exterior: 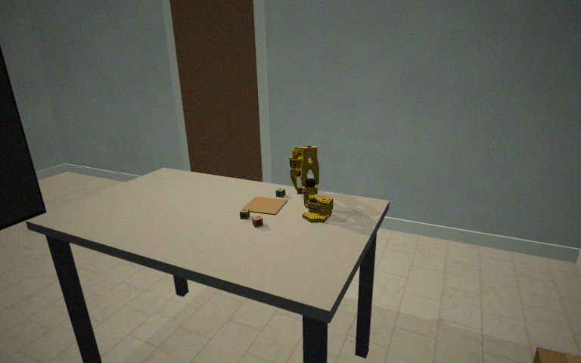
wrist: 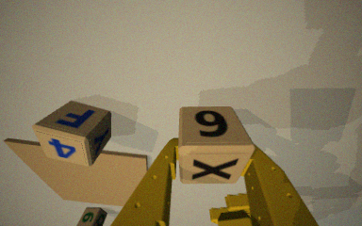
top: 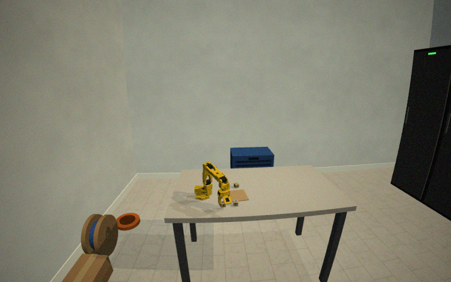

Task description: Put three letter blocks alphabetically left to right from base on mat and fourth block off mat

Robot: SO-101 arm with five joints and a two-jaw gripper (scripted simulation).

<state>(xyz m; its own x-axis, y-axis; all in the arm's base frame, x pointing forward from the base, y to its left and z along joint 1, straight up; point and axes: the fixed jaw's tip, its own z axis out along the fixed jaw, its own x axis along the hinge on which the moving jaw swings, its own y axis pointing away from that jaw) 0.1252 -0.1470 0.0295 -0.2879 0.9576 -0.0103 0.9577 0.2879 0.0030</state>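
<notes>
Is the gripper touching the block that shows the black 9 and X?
Touching. In the wrist view both yellow fingers press the sides of the 9/X block, so the gripper holds it.

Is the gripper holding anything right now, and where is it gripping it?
Yes. The gripper is shut on the block with the black 6 and X, its fingers pressing two opposite side faces.

gripper clamped on block, faces 6 and X | F/4 block beside mat edge | third block low, partly cut off
</notes>
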